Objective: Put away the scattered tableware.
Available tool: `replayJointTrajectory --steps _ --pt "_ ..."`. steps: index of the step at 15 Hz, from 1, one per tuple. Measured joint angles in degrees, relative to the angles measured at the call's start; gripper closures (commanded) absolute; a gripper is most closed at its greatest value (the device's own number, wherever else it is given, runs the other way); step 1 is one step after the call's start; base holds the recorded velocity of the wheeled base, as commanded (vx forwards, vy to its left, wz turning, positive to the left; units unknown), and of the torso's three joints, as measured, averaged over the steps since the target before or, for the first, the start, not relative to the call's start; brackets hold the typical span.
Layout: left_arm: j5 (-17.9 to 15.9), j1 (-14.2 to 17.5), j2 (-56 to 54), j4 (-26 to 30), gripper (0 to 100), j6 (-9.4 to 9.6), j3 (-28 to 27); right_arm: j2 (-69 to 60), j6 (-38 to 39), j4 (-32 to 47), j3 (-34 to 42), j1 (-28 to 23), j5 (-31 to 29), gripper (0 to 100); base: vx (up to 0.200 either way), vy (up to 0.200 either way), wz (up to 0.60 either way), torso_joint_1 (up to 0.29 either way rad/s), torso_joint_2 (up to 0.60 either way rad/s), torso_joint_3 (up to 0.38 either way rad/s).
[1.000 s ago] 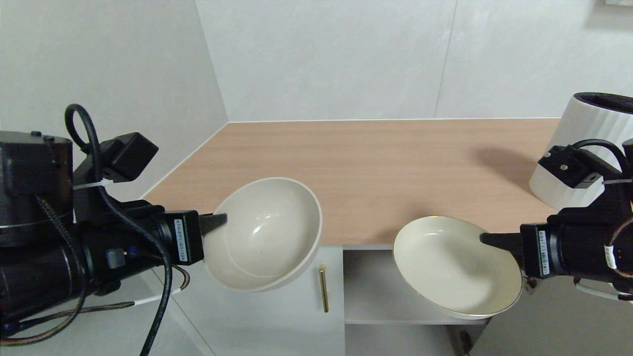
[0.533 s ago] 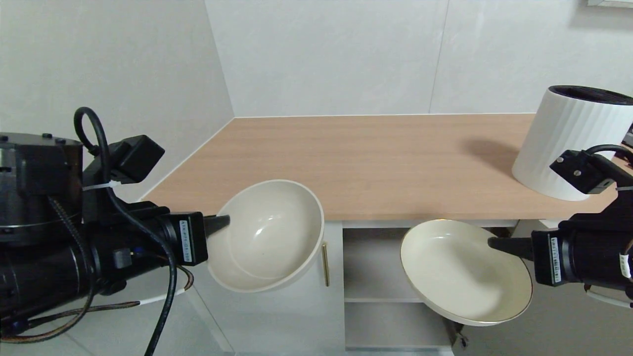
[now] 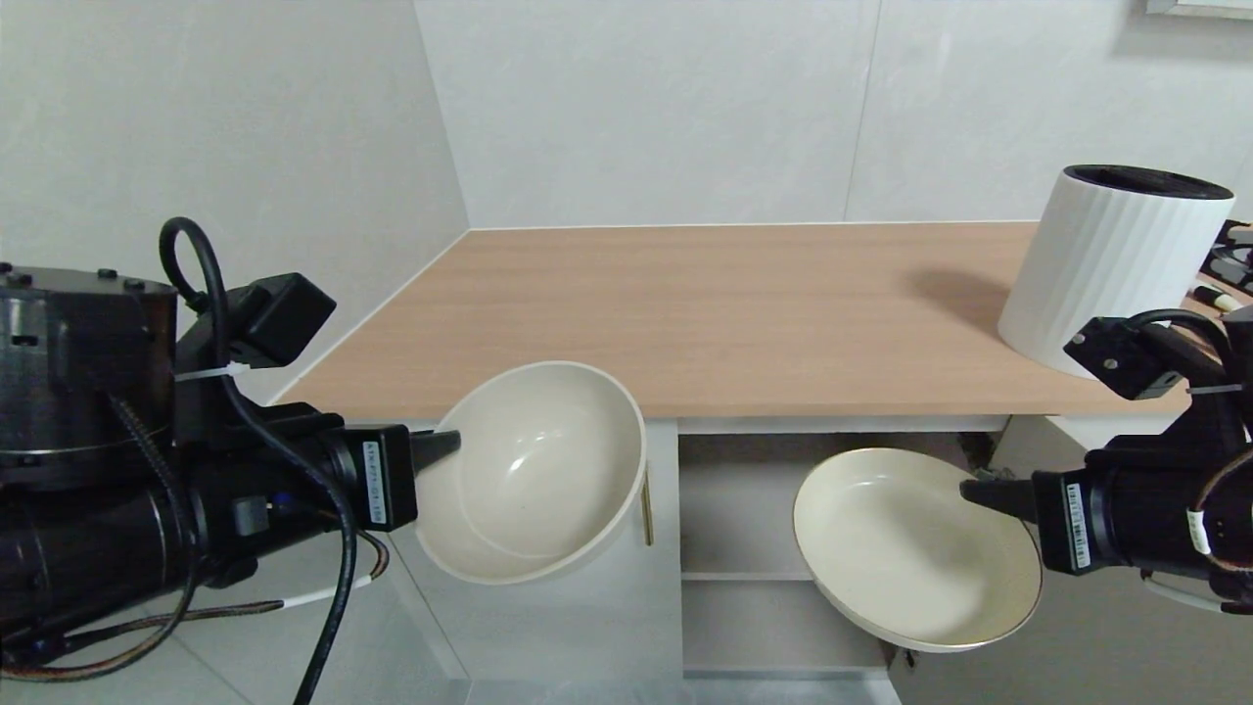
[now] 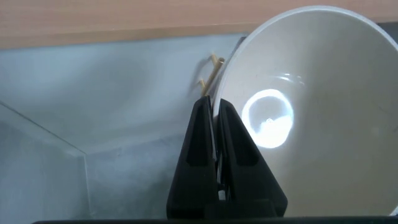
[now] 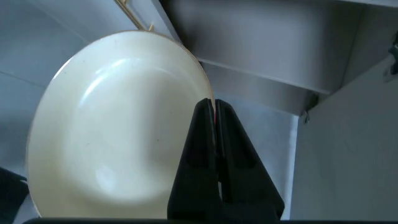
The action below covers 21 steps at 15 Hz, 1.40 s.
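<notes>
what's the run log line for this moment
left gripper shut on bowl | right gripper shut on plate | both held in front of open cabinet below counter

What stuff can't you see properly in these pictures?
Head view: the plate, gripped by the right pincer, hides part of the open cupboard.
Head view: small things beside the white jar are cut off by the edge.
Left wrist view: the left pincer covers some rim of the bowl.

White ribbed container (image 3: 1111,269) stands on the wooden surface (image 3: 685,313), beyond the right claw (image 3: 969,490). Brass door handle (image 3: 647,519) and open cabinet compartment (image 3: 734,519) lie between it and the left claw (image 3: 445,446).
</notes>
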Motion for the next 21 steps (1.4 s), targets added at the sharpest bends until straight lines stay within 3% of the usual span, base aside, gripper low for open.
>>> replayJointTrajectory --steps 4,16,21 --pt "0.0 0.04 0.52 0.02 100 0.0 0.0 1.46 -1.26 -5.84 2.86 -0.11 -0.11 100 0.0 0.0 0.0 -0.085 0.23 0.145" --pt "0.04 -0.02 1.56 0.02 100 0.0 0.01 3.84 -1.63 -6.1 3.75 -0.11 -0.17 100 0.0 0.0 0.0 -0.143 0.45 0.308" --pt "0.04 -0.05 1.71 0.0 100 0.0 0.01 4.35 -1.69 -6.12 3.8 -0.11 -0.15 100 0.0 0.0 0.0 -0.015 0.09 0.068"
